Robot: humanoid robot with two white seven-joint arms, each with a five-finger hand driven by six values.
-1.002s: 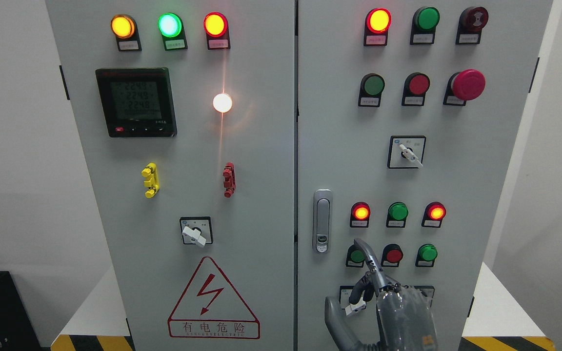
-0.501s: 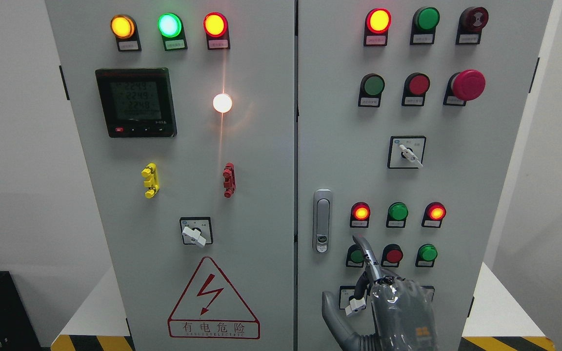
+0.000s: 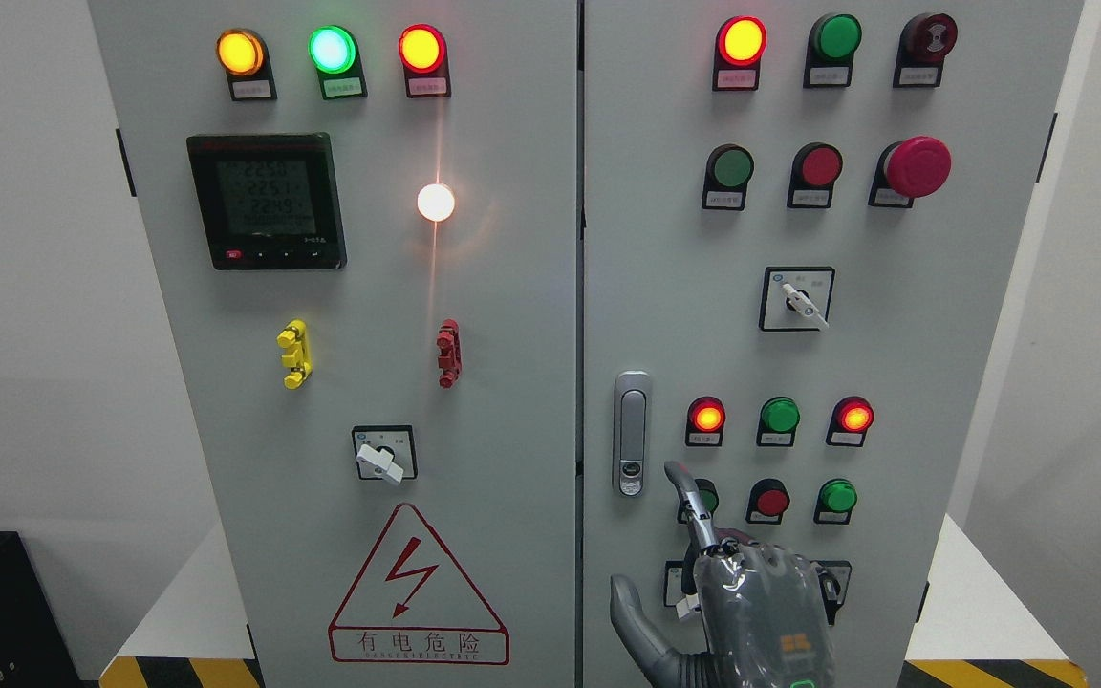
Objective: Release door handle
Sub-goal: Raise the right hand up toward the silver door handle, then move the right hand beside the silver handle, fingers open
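The silver door handle (image 3: 632,433) is mounted upright on the left edge of the right cabinet door (image 3: 665,239), with a keyhole at its lower end. My right hand (image 3: 667,535) comes up from the bottom edge, just below and right of the handle. Its index finger (image 3: 689,502) points up and the thumb (image 3: 629,616) is spread to the left. The hand holds nothing and is clear of the handle. The index finger covers part of a green button. The left hand is out of view.
The right door carries lit and unlit buttons (image 3: 780,415), a red mushroom stop button (image 3: 917,165) and a rotary switch (image 3: 798,299). The left door (image 3: 512,287) has a meter (image 3: 267,200), lamps, a switch (image 3: 382,455) and a hazard sign (image 3: 417,592).
My right hand has shifted left. The index fingertip now sits closer to the handle's lower end, and the thumb has moved left with it.
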